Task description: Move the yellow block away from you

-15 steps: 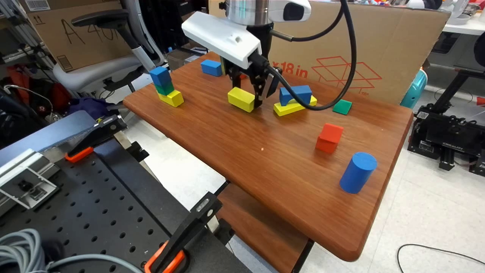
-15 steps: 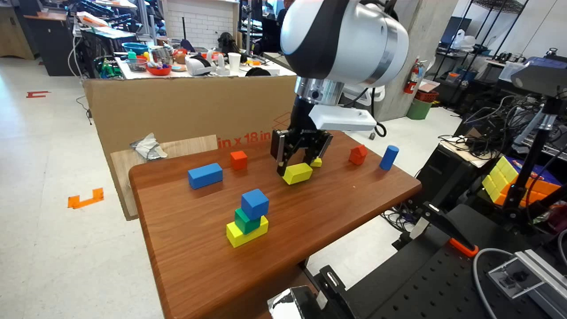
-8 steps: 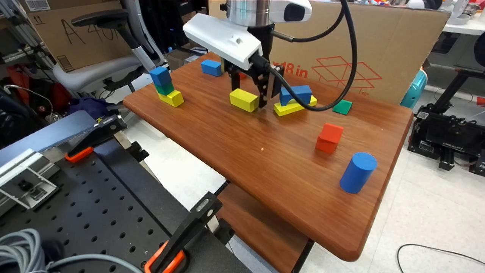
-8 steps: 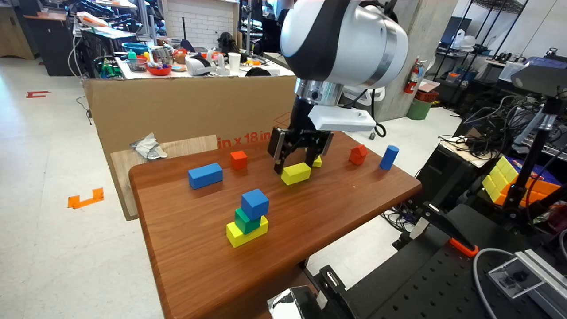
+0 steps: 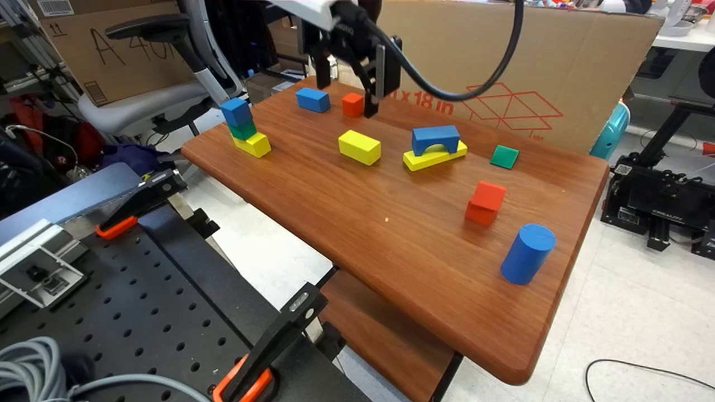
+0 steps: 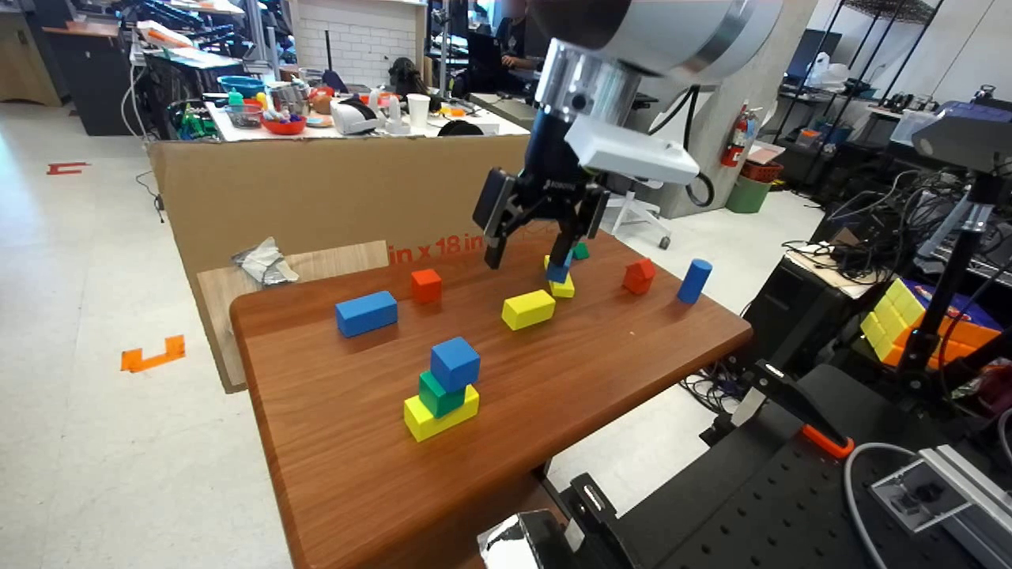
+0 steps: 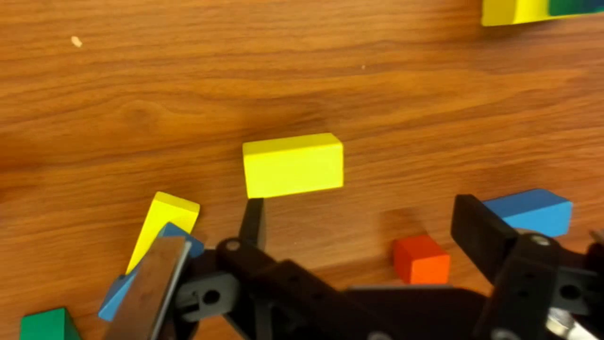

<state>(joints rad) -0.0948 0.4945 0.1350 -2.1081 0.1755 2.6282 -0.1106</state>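
Yellow block (image 5: 360,148): lay on a long face on the wooden tabletop (image 5: 357,223), between the stack (image 5: 244,130) and the blue arch (image 5: 435,135), apart from both.
Gripper (image 6: 526,261): hung above the tabletop with its jaws spread wide and nothing held between them; stood apart from the yellow block in both exterior views.
Wrist view: showed the block whole; the end of one jaw met its lower edge along the line of sight.
Stack: comprised, from top to bottom, a blue cube (image 6: 455,363), a green cube (image 6: 440,397) and a yellow base block (image 6: 435,427).
Blue arch: rested on a yellow bar (image 5: 438,159).
Green piece (image 5: 505,157): lay near the arch; its full shape could not be told.
Red house-shaped piece (image 6: 639,278): stood between the arch and the blue cylinder (image 5: 528,254).
Blue cylinder: stood on end near the tabletop's edge.
Blue rectangular block (image 6: 367,314): lay on the tabletop just beside the red cube (image 6: 426,285), with a narrow gap between them.
Red-printed cardboard panel (image 6: 332,197): stood upright along the tabletop's far edge in both exterior views.
Black perforated plate (image 5: 139,312): occupied the foreground of an exterior view, with an orange-handled clamp (image 5: 275,339) at its edge.
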